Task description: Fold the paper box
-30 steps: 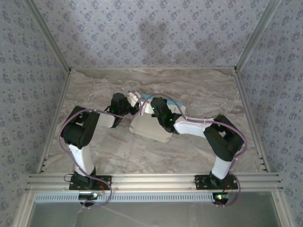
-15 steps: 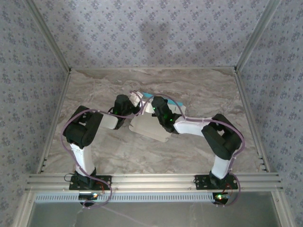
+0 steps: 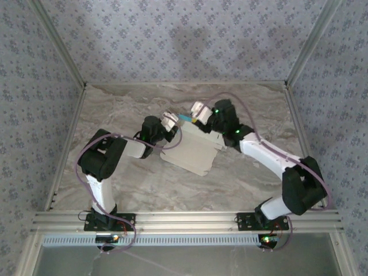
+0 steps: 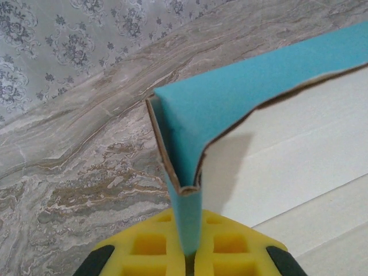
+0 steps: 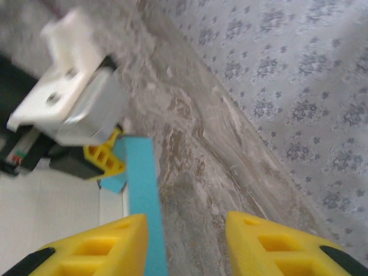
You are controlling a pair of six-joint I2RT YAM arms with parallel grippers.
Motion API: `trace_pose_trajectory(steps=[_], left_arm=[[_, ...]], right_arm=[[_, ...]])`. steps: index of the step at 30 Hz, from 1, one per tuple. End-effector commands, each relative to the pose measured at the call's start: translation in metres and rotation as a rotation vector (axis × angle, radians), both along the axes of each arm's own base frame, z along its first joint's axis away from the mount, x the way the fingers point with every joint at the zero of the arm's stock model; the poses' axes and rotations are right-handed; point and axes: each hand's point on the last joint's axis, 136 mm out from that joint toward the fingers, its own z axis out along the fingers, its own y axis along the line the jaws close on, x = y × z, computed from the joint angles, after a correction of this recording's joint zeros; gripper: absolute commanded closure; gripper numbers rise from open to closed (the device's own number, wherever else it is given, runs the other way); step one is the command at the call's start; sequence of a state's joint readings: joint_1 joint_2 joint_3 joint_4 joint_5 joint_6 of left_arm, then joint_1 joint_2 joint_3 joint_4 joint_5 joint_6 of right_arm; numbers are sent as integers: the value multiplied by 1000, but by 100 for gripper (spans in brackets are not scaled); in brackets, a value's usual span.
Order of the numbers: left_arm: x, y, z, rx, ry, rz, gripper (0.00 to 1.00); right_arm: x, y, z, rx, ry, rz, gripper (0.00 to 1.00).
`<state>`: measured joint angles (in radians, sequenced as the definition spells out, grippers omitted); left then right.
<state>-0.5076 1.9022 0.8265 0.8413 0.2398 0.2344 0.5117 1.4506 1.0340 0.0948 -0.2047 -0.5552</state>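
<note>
No legible text, no labels or brands, no numbers or signs

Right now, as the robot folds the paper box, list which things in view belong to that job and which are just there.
Belonging to the job:
paper box
left gripper, shut on the box's blue flap
right gripper, open beside that flap

Just there:
marble table
patterned walls
metal rail at the near edge
</note>
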Motion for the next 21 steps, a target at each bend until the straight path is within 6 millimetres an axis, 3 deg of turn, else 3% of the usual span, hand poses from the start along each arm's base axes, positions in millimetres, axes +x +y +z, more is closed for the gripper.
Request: trace_pose_trajectory(steps=[1, 4, 7, 15, 21], left_arm=[[4, -5, 14, -22, -38, -53, 100], [0, -6, 19, -59, -33, -92, 100], [-6, -9, 21, -86, -26, -140, 100], [-14, -18, 23, -121, -7, -219, 100], [-17, -24, 21, -122, 15, -261, 100]], right_arm=[[-15, 7, 16, 217, 241, 74, 54], [7, -2, 10, 256, 376, -14, 54], [20, 0, -9, 293, 584, -51, 54], [18, 33, -54, 309, 836, 7, 52], [14, 42, -68, 324, 897, 36, 51]])
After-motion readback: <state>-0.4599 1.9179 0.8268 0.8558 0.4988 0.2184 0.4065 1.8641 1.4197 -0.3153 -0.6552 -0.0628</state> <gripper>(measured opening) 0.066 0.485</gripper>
